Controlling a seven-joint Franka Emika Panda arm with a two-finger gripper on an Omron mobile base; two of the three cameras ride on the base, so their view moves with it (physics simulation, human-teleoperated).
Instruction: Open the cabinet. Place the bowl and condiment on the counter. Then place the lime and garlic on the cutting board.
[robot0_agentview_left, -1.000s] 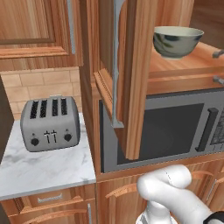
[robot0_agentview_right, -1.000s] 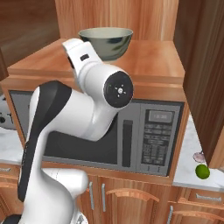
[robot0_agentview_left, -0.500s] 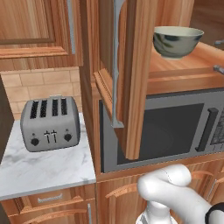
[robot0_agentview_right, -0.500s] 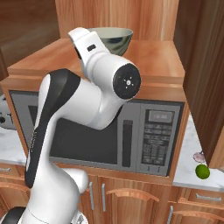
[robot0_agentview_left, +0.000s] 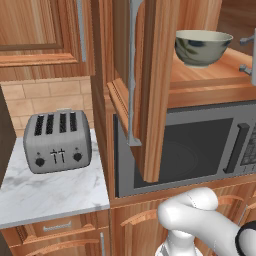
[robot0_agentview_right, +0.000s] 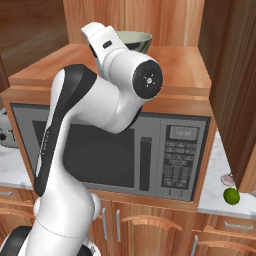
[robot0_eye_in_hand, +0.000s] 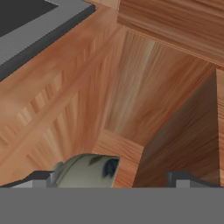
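Note:
The cabinet door (robot0_agentview_left: 152, 75) stands swung open, its grey bar handle (robot0_agentview_left: 132, 70) facing me. The bowl (robot0_agentview_left: 202, 46), dark-patterned outside and pale inside, sits upright on the wooden shelf above the microwave. My gripper (robot0_agentview_left: 247, 55) is open just right of the bowl at rim height, a small gap away. In the hand view the bowl (robot0_eye_in_hand: 83, 171) lies low between the fingertips (robot0_eye_in_hand: 37, 178), nearer the left one. In the right base view my arm hides most of the bowl (robot0_agentview_right: 136, 39). The lime (robot0_agentview_right: 231, 196) and garlic (robot0_agentview_right: 228, 179) lie on the counter (robot0_agentview_right: 217, 192). Condiment and cutting board are out of view.
A microwave (robot0_agentview_left: 185, 150) fills the space under the shelf. A silver toaster (robot0_agentview_left: 56, 141) stands on the marble counter (robot0_agentview_left: 50, 192) to the left. The open door (robot0_agentview_right: 232, 75) hangs over the counter at the right. Wooden cabinet walls close in behind the bowl.
My arm has swung up and across, and the hand has moved in closer to the bowl. The jaws have stayed open. The bowl has not moved.

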